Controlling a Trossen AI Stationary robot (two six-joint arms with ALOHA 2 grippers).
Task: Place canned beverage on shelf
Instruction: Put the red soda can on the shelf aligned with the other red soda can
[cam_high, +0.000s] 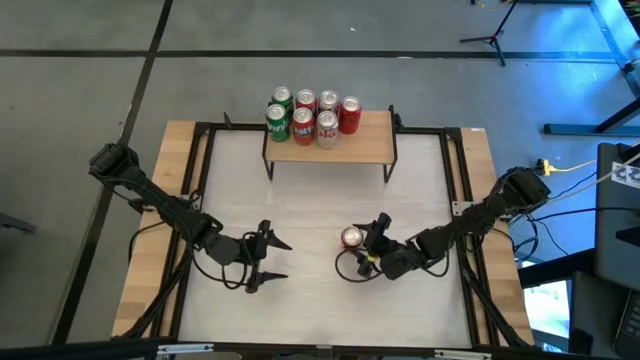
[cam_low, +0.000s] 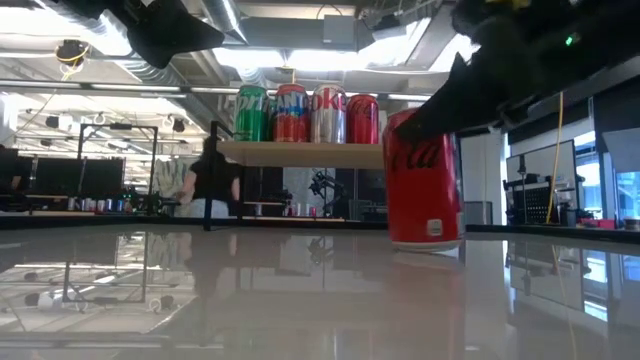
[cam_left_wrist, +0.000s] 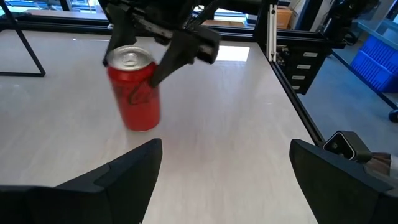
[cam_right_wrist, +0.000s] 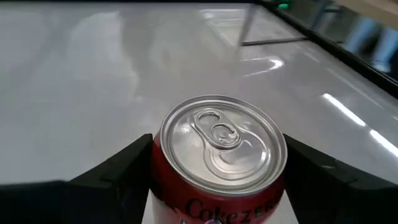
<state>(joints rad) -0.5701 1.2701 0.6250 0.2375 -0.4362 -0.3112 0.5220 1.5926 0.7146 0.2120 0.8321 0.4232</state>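
So the red aluminium Coke Zero can (cam_high: 351, 237) is held just above the glossy white table (cam_high: 310, 200), toward the right side and well in front of the low light-wood shelf on thin black legs (cam_high: 345, 148). The right pincer (cam_high: 371, 243) has a finger on each side of the can's top, and they're pinching it. The shelf already carries seven cans (cam_high: 312, 113), green, red and silver, in two rows. The left pincer (cam_high: 268, 257) hovers spread wide with nothing in it, left of the can.
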